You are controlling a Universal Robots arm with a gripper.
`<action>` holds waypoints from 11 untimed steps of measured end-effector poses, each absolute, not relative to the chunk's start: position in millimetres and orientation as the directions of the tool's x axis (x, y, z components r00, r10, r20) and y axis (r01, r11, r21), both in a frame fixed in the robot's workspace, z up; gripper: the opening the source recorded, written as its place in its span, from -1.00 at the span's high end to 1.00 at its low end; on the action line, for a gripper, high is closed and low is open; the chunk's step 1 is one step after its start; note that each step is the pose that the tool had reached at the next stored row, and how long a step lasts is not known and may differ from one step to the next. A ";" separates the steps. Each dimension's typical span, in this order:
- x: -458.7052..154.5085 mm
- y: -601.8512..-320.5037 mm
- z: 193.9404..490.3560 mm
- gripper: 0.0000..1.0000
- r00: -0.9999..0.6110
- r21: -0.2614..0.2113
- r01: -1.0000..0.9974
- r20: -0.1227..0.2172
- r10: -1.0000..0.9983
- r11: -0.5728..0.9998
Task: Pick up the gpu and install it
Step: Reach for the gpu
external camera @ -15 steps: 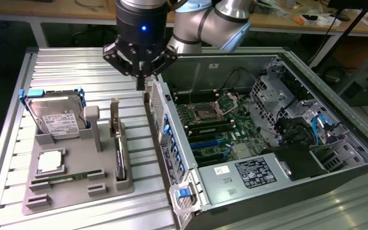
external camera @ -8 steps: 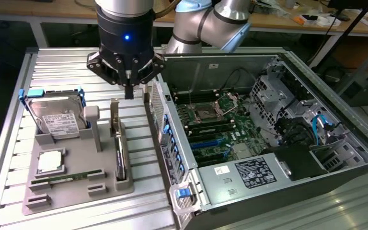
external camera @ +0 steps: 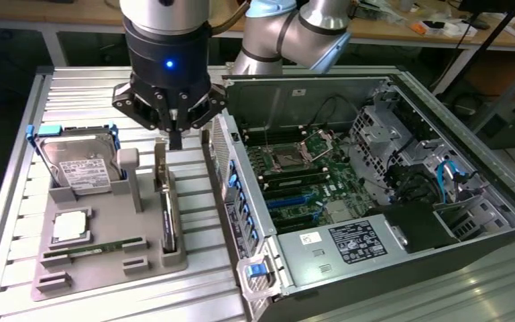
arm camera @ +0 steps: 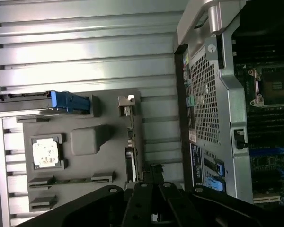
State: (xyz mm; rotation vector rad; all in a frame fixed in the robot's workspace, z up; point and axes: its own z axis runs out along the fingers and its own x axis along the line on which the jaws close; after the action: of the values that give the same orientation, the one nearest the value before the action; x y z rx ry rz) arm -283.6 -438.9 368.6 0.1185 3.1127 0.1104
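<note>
In the exterior view the task is standing at its start; the gpu (external camera: 165,204) is sitting on edge in the grey holder (external camera: 105,268), not yet lifted, and the open computer case (external camera: 320,87) at 3 o'clock of the holder is showing its motherboard (external camera: 304,182) with no card seated in the slots, so both the pick and the install are left to do; the gripper (external camera: 175,139) is hanging with its fingers pressed together and pinching nothing, its tips showing just above the card's 12 o'clock end; the gpu's long axis is running from 12 to 6 o'clock, roughly parallel to the case's side wall, with what is looking like the pale bracket end pointing to 12 o'clock; the hard drive (external camera: 78,166) is standing at 9 o'clock of that end. In the wrist view the gpu (arm camera: 129,144) is appearing edge-on as a thin line between the processor (arm camera: 46,153) and the case (arm camera: 206,94), its silver bracket (arm camera: 127,101) lying at the end nearer the hard drive (arm camera: 66,100); the gripper (arm camera: 154,177) is closed and empty, sitting beside the card's line rather than around it.
</note>
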 end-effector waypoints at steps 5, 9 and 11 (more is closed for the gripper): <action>-295.1 -440.8 368.6 0.79 -0.997 0.072 0.075 -0.022 0.077 0.995; -295.2 -440.8 368.6 0.79 -0.997 0.072 0.075 -0.022 0.077 0.995; -295.2 -440.8 368.5 0.79 -0.997 0.072 0.075 -0.022 0.077 0.995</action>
State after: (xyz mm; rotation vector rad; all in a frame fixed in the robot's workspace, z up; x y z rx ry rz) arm -295.2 -440.8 368.5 0.1184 3.1125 0.1116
